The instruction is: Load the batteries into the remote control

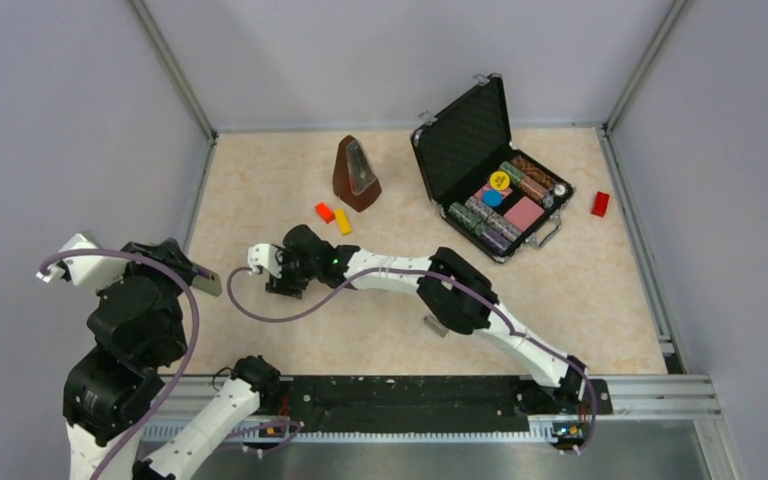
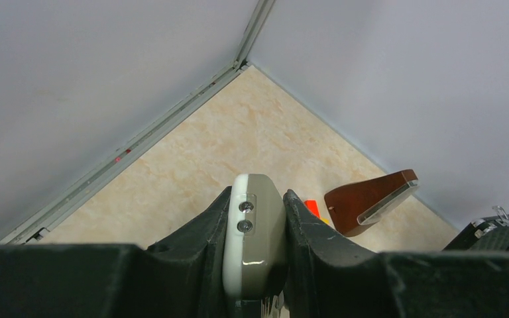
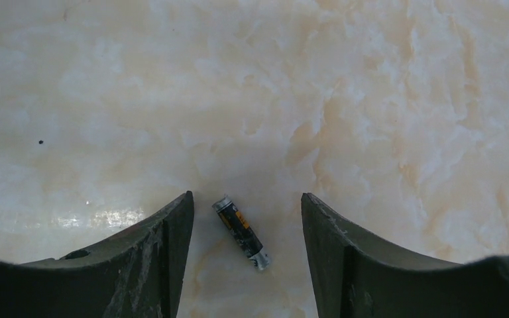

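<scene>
The right pincer (image 3: 245, 197) is hanging low over the pale marbled stone-look tabletop (image 3: 384, 99) with its two dark fingers standing apart. They are straddling a small dark cylindrical battery (image 3: 240, 232) with yellow print and metal ends, and neither finger is touching it. The likely trouble is that the battery is lying slantwise across the gap rather than square to it. As the fingers come together, one may be catching an end first and pivoting or rolling the smooth cylinder out from between them. The tips are also sitting very near the surface, so they could be scraping it. The battery is resting flat on the tabletop inside the gap. Its upper end is lying just beside the finger on the left of the wrist view, and its lower end is pointing toward the middle, set back from the tips toward the palm. Well apart, the left pincer (image 2: 258, 193) is gripping the slim white-and-grey plastic remote control (image 2: 255, 232) on both sides, holding it raised off the table. No second battery is showing in any view.
</scene>
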You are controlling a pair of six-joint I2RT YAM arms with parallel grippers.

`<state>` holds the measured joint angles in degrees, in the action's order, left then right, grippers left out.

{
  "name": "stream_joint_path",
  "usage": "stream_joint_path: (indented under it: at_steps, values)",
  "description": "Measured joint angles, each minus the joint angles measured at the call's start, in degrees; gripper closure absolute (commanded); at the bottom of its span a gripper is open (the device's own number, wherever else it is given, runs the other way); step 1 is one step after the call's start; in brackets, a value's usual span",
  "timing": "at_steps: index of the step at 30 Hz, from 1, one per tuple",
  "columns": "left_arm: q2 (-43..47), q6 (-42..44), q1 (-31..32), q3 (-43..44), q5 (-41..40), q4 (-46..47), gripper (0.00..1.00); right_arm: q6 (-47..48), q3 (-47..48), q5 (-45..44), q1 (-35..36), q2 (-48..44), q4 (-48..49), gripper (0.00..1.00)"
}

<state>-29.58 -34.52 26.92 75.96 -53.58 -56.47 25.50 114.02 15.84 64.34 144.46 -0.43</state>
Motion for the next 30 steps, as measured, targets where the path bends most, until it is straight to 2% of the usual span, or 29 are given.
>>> stream_joint_path:
  at_steps: [4, 8, 13, 15, 17, 23, 27, 30]
  values:
    - [0.5, 0.1, 0.0, -0.2, 0.2, 0.9, 1.0, -1.7, 7.4, 3.0, -1.0, 3.0, -8.0, 0.46]
    - [1.0, 0.1, 0.0, -0.9, 0.2, 1.1, 1.0, -2.5, 8.8, 5.1, -2.3, 3.2, -12.3, 0.53]
    - [1.0, 0.1, 0.0, -1.4, 0.2, 1.9, 1.0, -2.4, 8.7, 6.6, -2.6, 2.9, -14.3, 0.79]
    - [1.0, 0.1, 0.0, -1.6, 0.3, 2.3, 1.0, -2.3, 8.7, 7.0, -2.6, 2.8, -14.8, 0.93]
    - [0.9, 0.1, 0.0, -1.6, 0.7, 2.6, 1.0, -2.1, 8.8, 7.1, -2.5, 2.8, -15.2, 1.0]
    - [0.8, -0.3, 0.0, -2.2, 1.7, 2.9, 1.0, -1.5, 5.8, 4.4, -2.0, 1.1, -13.5, 1.0]
    - [0.8, -0.7, 0.0, -2.6, 2.3, 2.9, 1.0, -1.7, -2.1, 1.7, -2.0, -3.8, -11.1, 1.0]
    - [0.8, -1.3, 0.0, -3.0, 3.3, 3.0, 1.0, -1.7, -11.6, -0.7, -2.1, -10.1, -10.5, 1.0]
